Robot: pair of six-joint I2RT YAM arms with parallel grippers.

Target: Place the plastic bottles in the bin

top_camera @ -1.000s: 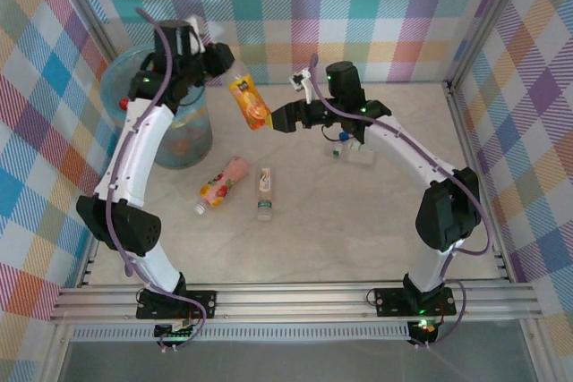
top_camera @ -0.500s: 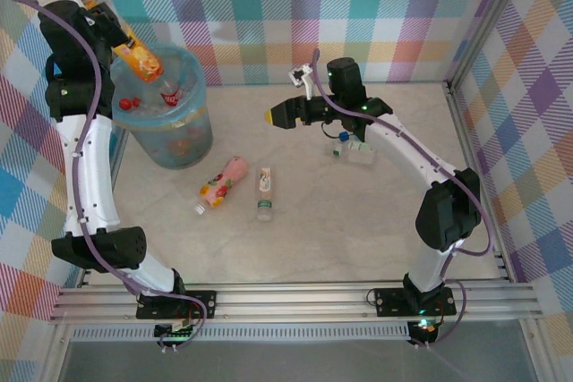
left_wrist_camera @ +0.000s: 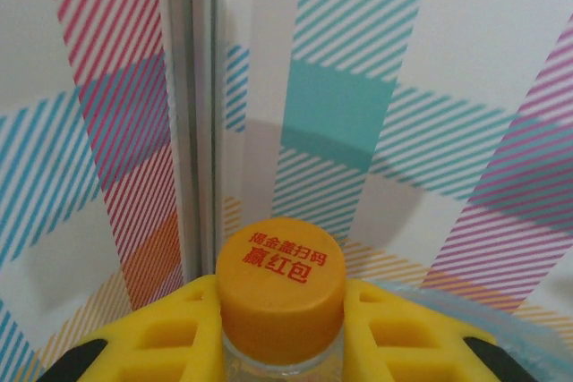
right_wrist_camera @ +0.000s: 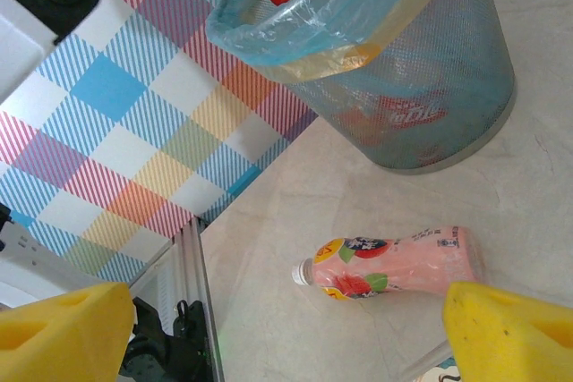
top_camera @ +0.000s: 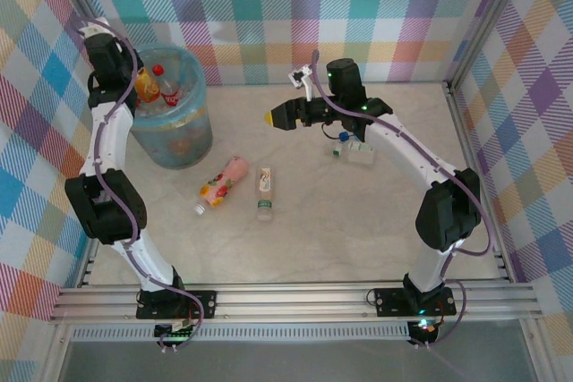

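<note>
The orange bottle (top_camera: 147, 87), a second ago held up over mid-desk, now hangs at the left rim of the bin (top_camera: 183, 136), its neck clamped in the closed left hand (left_wrist_camera: 282, 337). It looks ready to drop. The right hand (top_camera: 277, 116) hovers open above the desk (top_camera: 358, 221), where the pink bottle (top_camera: 222, 182) and the green-white bottle (top_camera: 265, 192) lie waiting.

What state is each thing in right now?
Left gripper: shut on the orange-capped clear plastic bottle.
Right gripper: open, empty.
Round mesh bin with blue bag: upright, holding bottles.
Pink plastic bottle: lying on its side, capped.
Green-white plastic bottle: lying on its side.
</note>
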